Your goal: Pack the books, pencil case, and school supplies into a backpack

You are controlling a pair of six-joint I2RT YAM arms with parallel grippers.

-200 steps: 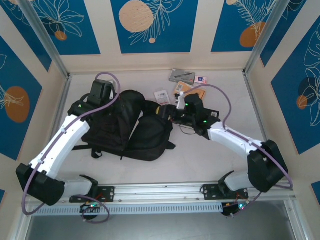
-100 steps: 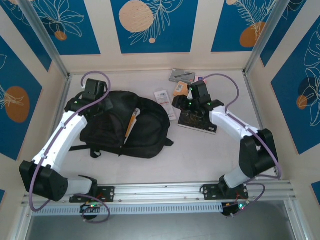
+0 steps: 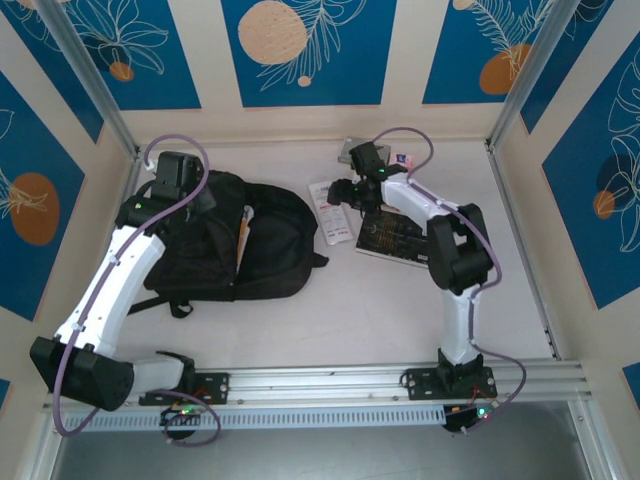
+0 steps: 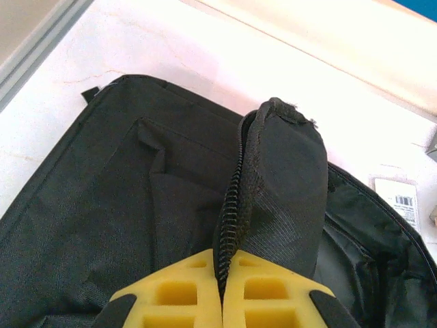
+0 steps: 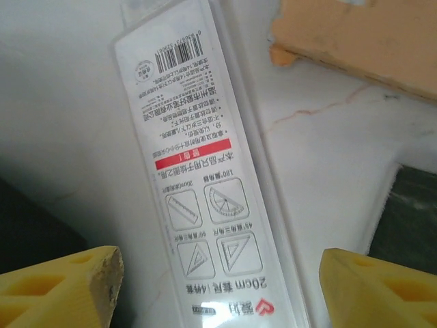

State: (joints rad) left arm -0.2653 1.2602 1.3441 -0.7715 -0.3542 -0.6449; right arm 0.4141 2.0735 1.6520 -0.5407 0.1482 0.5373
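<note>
The packet [image 5: 198, 178] is seen lying flat on the bench [image 3: 400, 300], just right of the backpack [image 3: 230, 240] and left of the black book [image 3: 392, 238]. The right pincer [image 5: 218, 301] is poised directly over it, with its fingers spread wide, one on each side of the packet's width and nothing gripped. The packet's long axis runs across the line between the fingers, away from the camera, so a straight drop and a squeeze across the narrow width is judged to be what the pickup needs. The right arm is much the nearer. The left pincer [image 4: 222, 290] is clamped together on the backpack's zip edge, and the flap is lifted by it.

Whether the right fingertips touch the bench cannot be told. The packet's near end is cut off in the right wrist view, as is the orange book [image 5: 362, 41]. The pencil case [image 3: 347, 152] is largely hidden behind the right wrist, and the backpack's inside can be only partly made out.
</note>
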